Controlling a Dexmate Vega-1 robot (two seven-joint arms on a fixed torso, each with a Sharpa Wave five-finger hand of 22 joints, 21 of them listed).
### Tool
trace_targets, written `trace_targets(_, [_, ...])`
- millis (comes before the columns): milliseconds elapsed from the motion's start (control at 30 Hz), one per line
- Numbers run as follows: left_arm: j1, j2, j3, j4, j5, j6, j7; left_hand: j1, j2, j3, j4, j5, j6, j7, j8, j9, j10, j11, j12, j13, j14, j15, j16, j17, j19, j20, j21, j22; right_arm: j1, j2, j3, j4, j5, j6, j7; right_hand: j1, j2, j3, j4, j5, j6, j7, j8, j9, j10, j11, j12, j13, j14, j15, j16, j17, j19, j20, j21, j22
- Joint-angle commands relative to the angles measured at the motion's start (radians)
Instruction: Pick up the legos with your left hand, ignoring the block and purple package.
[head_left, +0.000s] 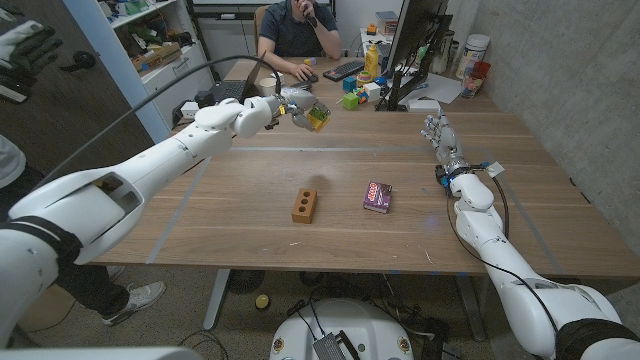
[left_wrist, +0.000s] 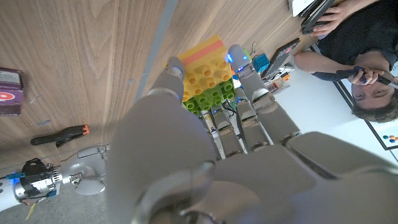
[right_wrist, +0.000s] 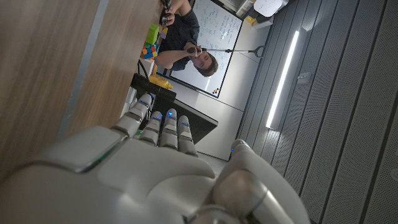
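My left hand (head_left: 297, 105) is raised over the far left part of the table and grips a stack of legos (head_left: 318, 118), yellow on green. The left wrist view shows the legos (left_wrist: 206, 81) pinched between the thumb and fingers (left_wrist: 244, 68), studs facing the camera. A brown block (head_left: 304, 204) with three holes lies on the table's middle. To its right lies the purple package (head_left: 377, 195), which also appears in the left wrist view (left_wrist: 9, 92). My right hand (head_left: 440, 135) is raised over the right side of the table, fingers apart, holding nothing.
A person (head_left: 300, 30) sits behind the table's far edge with a keyboard (head_left: 343, 70), monitor (head_left: 412, 45), bottles and more coloured bricks (head_left: 355, 95). A shelf (head_left: 150, 50) stands at the back left. Bare wood (head_left: 250, 230) surrounds the block and package.
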Motion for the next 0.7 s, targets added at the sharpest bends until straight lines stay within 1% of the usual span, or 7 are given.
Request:
trace_targets(33, [0.058, 0.039, -0.067, -0.112, -0.016, 0.043, 0.017, 0.108, 0.124, 0.012, 0.016, -0.002, 0.294, 0.263, 0.005, 0.002, 0.008, 0.004, -0.006, 0.003, 0.074, -0.209, -0.002, 0.002, -0.005, -0.002, 0.007, 0.004, -0.027, -0.006, 0.006, -0.04, 0.009, -0.003, 0.001, 0.0, -0.007, -0.005, 0.001, 0.01, 0.006, -0.002, 0.003, 0.003, 0.008, -0.005, 0.007, 0.005, 0.006, 0.005, 0.004, 0.002, 0.001, -0.001, 0.005, 0.003])
trace_targets(267, [0.087, 0.057, -0.104, -0.164, -0.017, 0.046, 0.043, 0.102, 0.127, 0.01, 0.022, -0.003, 0.292, 0.258, 0.0, 0.003, 0.005, 0.006, -0.011, 0.004, 0.073, -0.207, -0.004, 0.003, -0.008, 0.0, 0.009, 0.004, -0.038, -0.009, 0.007, -0.059, 0.014, -0.004, 0.003, 0.001, -0.007, -0.006, 0.001, 0.01, 0.007, -0.002, 0.003, 0.003, 0.008, -0.006, 0.006, 0.005, 0.006, 0.005, 0.004, 0.002, 0.001, -0.002, 0.005, 0.003])
trace_targets(367, [0.107, 0.066, -0.135, -0.187, -0.034, 0.049, 0.074, 0.098, 0.129, 0.009, 0.025, -0.004, 0.287, 0.255, -0.004, 0.003, -0.001, 0.005, -0.016, 0.004, 0.071, -0.206, -0.006, 0.004, -0.013, 0.001, 0.01, 0.005, -0.042, -0.01, 0.007, -0.065, 0.015, -0.005, 0.002, 0.001, -0.007, -0.006, 0.001, 0.011, 0.007, -0.002, 0.003, 0.003, 0.008, -0.004, 0.006, 0.005, 0.006, 0.004, 0.004, 0.002, 0.001, -0.002, 0.006, 0.003])
trace_targets(500, [0.12, 0.073, -0.155, -0.21, -0.035, 0.057, 0.088, 0.097, 0.13, 0.009, 0.026, -0.005, 0.29, 0.257, -0.004, 0.003, -0.001, 0.004, -0.017, 0.004, 0.074, -0.207, -0.006, 0.004, -0.014, 0.002, 0.012, 0.005, -0.045, -0.012, 0.007, -0.069, 0.017, -0.005, 0.003, 0.001, -0.007, -0.007, 0.001, 0.011, 0.007, -0.002, 0.003, 0.003, 0.008, -0.003, 0.006, 0.005, 0.007, 0.003, 0.004, 0.002, 0.001, -0.002, 0.006, 0.003])
trace_targets(700, [0.131, 0.074, -0.168, -0.217, -0.04, 0.049, 0.099, 0.096, 0.133, 0.009, 0.028, -0.005, 0.294, 0.259, -0.004, 0.003, 0.007, 0.004, -0.017, 0.004, 0.08, -0.205, -0.005, 0.005, -0.015, 0.003, 0.014, 0.005, -0.043, -0.011, 0.006, -0.068, 0.019, 0.0, 0.005, 0.001, -0.007, -0.007, 0.0, 0.011, 0.007, -0.002, 0.003, 0.003, 0.009, -0.005, 0.006, 0.005, 0.007, 0.004, 0.004, 0.002, 0.001, -0.003, 0.006, 0.003])
